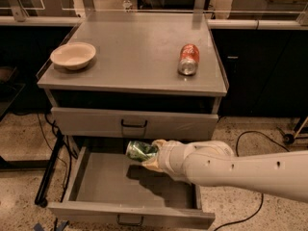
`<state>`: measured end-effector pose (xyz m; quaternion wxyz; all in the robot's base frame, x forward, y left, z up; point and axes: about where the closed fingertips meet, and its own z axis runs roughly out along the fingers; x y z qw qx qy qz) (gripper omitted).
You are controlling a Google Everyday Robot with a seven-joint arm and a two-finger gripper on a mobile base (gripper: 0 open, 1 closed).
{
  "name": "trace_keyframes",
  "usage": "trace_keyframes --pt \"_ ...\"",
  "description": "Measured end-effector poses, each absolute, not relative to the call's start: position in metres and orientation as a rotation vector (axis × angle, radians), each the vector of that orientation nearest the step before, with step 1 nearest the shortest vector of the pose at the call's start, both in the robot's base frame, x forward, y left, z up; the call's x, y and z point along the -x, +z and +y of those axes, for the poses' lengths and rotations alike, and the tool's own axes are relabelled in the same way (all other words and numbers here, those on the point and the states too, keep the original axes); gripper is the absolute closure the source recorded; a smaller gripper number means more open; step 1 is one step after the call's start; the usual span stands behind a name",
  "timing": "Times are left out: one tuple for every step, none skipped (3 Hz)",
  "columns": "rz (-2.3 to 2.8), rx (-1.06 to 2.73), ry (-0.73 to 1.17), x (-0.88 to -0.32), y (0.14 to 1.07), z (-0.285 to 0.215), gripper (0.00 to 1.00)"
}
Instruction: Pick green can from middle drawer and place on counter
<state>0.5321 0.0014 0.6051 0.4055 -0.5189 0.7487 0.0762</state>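
Thick, smooth white arm (240, 170) with small dark screw dots; its pale beige claw (150, 155) sits over the drawer (110, 186).

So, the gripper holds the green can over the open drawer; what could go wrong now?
The gripper holds the green can near one end; it may slip into the middle drawer.
Rising straight, the can may hit the closed drawer front above.
On the counter, it could bump the orange-red can.

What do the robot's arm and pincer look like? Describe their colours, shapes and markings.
The arm is a thick, smooth, off-white tube with a few small dark holes. Its pincer, above the open middle drawer, is pale beige.
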Motion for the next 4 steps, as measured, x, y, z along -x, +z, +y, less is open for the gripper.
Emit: trace_keyframes --pt "1.873 1.302 0.174 -0.532 0.614 -0.001 1.0" --pt "1.844 1.31 0.18 -0.535 0.617 0.008 1.0" --pt "1.731 1.335 0.146 -0.549 0.649 0.026 1.0" --pt "1.62 1.378 0.05 -0.563 0.694 0.029 1.0"
